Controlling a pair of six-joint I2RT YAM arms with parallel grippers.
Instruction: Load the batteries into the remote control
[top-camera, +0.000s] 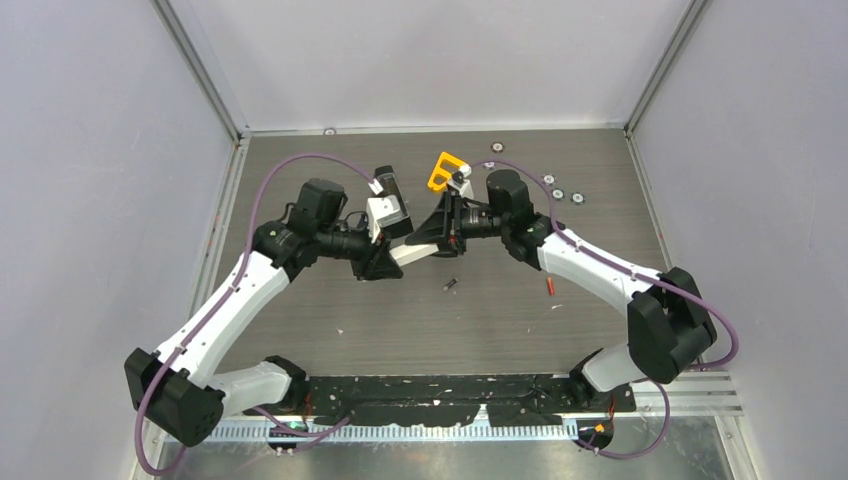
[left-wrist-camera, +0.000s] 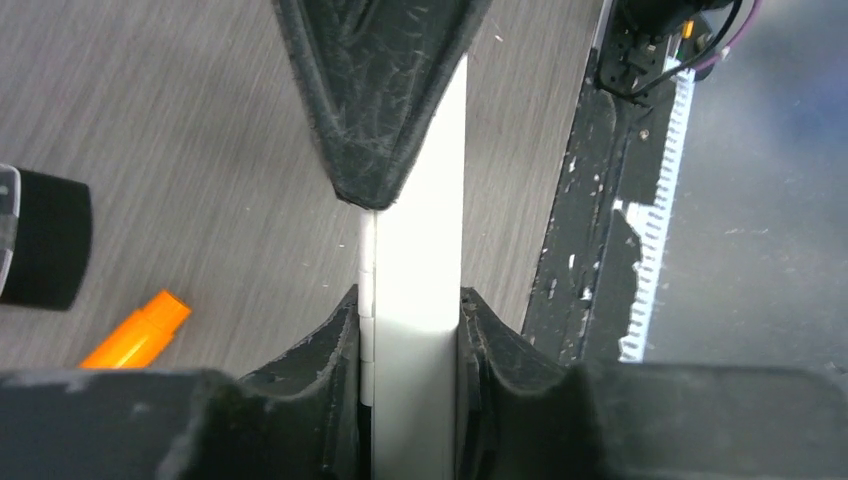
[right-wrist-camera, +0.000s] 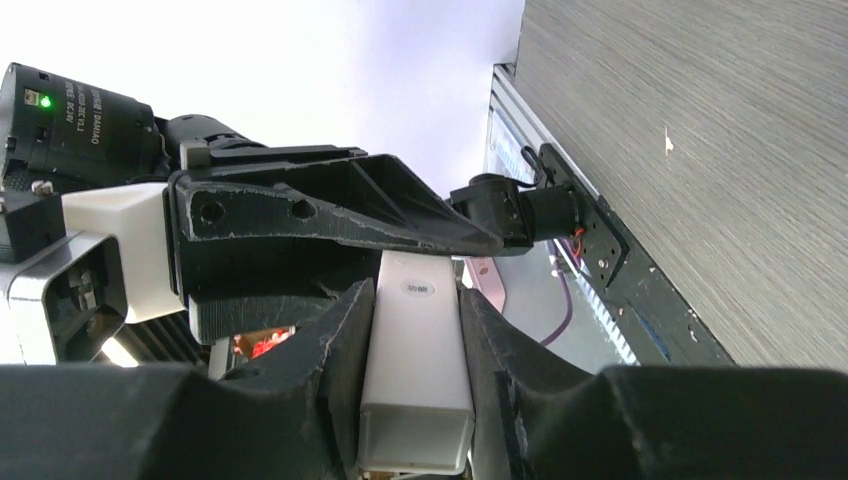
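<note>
A long white remote control (top-camera: 412, 253) hangs above the middle of the table, held at both ends. My left gripper (top-camera: 393, 256) is shut on it, both pads flat against its sides (left-wrist-camera: 412, 330). My right gripper (top-camera: 432, 240) clamps the other end (right-wrist-camera: 415, 320), and the open square end of the remote (right-wrist-camera: 415, 435) faces the right wrist camera. A dark grey battery (top-camera: 450, 285) lies on the table just below the grippers. A red battery (top-camera: 551, 286) lies further right. An orange battery (left-wrist-camera: 135, 335) lies on the table beside the left fingers; the top view hides it.
Several round silver discs (top-camera: 558, 193) lie at the back right of the table. A yellow-orange part (top-camera: 447, 170) lies on the table behind the right wrist. A black taped strip (top-camera: 450, 388) runs along the near edge between the arm bases.
</note>
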